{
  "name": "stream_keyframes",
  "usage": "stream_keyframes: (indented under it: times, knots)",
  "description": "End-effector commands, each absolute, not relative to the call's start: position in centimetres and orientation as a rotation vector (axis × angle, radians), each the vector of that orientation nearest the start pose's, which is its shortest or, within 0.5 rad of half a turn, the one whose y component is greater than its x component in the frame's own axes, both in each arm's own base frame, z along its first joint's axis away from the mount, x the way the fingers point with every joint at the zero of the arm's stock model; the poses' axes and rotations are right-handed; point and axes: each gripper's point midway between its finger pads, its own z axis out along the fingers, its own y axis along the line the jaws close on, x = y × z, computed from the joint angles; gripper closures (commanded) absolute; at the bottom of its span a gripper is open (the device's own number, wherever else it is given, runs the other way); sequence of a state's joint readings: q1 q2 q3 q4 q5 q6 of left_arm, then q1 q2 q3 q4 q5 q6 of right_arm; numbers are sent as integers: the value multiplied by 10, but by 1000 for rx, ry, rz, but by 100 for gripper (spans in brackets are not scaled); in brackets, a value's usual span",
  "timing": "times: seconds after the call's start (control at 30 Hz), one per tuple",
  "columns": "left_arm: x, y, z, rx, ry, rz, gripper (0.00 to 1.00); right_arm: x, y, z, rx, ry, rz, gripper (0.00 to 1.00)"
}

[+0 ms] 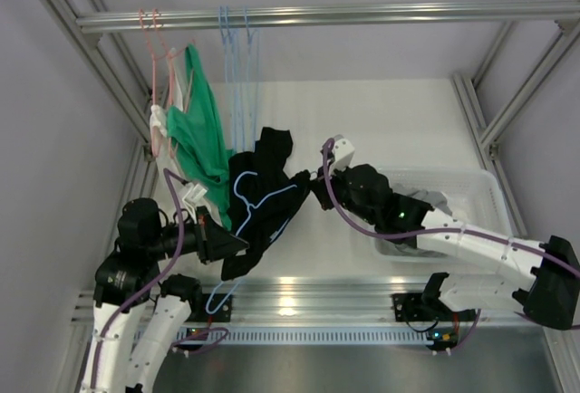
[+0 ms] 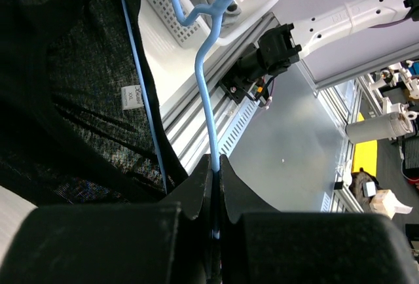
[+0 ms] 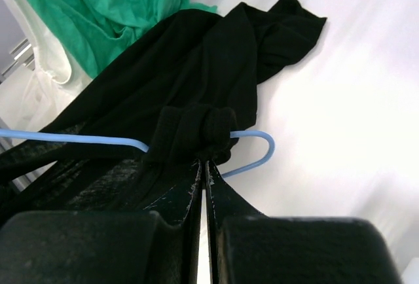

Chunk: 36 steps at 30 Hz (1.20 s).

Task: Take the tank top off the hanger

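Note:
A black tank top (image 1: pixel 263 196) hangs on a light blue hanger (image 1: pixel 256 201) held above the table between the arms. My left gripper (image 1: pixel 237 244) is shut on the hanger's wire (image 2: pixel 211 107); the top's mesh fabric (image 2: pixel 59 101) with a white size label drapes to its left. My right gripper (image 1: pixel 316 188) is shut on a bunched strap of the tank top (image 3: pixel 193 133) at the hanger's curved end (image 3: pixel 262 150). The rest of the top (image 3: pixel 196 55) trails onto the white table.
A green garment (image 1: pixel 204 135) and a white one hang on pink hangers (image 1: pixel 156 67) from the top rail at the left. Bare blue hangers (image 1: pixel 237 58) hang beside them. A white basket (image 1: pixel 458 196) with grey clothing sits on the right, under my right arm.

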<state>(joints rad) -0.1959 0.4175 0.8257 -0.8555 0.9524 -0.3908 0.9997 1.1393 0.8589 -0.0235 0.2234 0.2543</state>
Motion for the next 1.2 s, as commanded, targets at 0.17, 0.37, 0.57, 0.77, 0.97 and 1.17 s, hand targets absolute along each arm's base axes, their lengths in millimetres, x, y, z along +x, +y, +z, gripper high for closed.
stream_keyframes:
  times: [0.17,0.37,0.57,0.77,0.97,1.17]
  knots:
    - [76,-173,291,501,1941,-1327,100,251,283,270,-346,1735,560,100]
    - [74,-173,294,505,1935,-1334,100,274,254,272,-252,1763,432,100]
    - [66,-174,304,542,1902,-1360,100,309,216,268,-140,1801,364,100]
    - [65,-174,313,557,1876,-1350,100,316,218,256,-159,1852,390,100]
    - [77,-166,361,558,1751,-1191,100,294,212,243,-148,1884,452,100]
    - [114,-170,425,480,1515,-1177,100,237,237,232,-260,1918,776,100]
